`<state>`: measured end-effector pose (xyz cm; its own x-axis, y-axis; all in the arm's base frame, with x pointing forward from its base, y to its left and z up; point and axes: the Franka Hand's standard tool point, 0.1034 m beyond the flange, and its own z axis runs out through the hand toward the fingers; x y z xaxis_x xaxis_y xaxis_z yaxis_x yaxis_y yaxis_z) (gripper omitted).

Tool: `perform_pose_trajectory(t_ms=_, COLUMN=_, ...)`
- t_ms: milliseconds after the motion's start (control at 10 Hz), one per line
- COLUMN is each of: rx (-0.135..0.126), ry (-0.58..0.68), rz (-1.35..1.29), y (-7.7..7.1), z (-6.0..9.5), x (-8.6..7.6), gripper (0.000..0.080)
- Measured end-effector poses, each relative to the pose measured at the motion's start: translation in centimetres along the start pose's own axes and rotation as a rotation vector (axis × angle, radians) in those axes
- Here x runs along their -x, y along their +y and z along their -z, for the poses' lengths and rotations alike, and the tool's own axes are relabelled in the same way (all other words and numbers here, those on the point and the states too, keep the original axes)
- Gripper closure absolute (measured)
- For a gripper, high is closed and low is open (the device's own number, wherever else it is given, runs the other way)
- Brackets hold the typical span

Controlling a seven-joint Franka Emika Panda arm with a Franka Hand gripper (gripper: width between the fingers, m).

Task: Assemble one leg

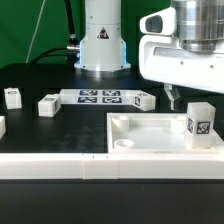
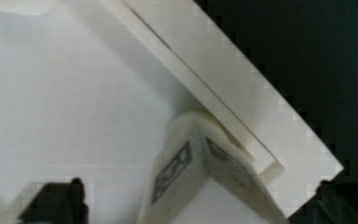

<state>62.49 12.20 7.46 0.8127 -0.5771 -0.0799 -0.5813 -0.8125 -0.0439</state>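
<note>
Tool (image 1: 173, 97) hangs at upper right of the exterior frame, fingers spread, gripping nothing; both fingertips (image 2: 55, 200) appear dark at the wrist frame's lower edge. One leg (image 1: 199, 123) stands upright in the right corner of the white tray (image 1: 150, 140), just below the tool, apart from it. Round socket visible at the tray's left corner. Left on the black table (image 1: 60, 125): three more legs (image 1: 47, 105) lying loose. Marker board (image 1: 100, 97) lies mid-frame, another leg beside it.
</note>
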Motion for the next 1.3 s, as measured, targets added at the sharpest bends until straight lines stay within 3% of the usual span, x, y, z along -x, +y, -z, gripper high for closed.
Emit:
perform_pose_trajectory(t_ms=300, rx=0.042, ry=0.022, rz=0.361, y=0.3, z=0.03, x=-0.3, gripper=0.0151)
perform_pose_trajectory(t_ms=700, rx=0.054, ry=0.024, rz=0.617, y=0.2, z=-0.04, x=-0.21, gripper=0.0151)
perform_pose_trajectory(t_ms=800, rx=0.054, ry=0.024, rz=0.623, y=0.24, z=-0.03, x=-0.26, gripper=0.0276)
perform_pose_trajectory(t_ms=900, rx=0.054, ry=0.024, rz=0.621, y=0.25, z=-0.03, x=-0.26, gripper=0.0276)
perform_pose_trajectory(t_ms=1100, rx=0.052, ry=0.024, rz=0.576, y=0.24, z=-0.04, x=-0.25, gripper=0.0508)
perform_pose_trajectory(t_ms=1300, rx=0.049, ry=0.024, rz=0.537, y=0.32, z=-0.03, x=-0.33, gripper=0.0508)
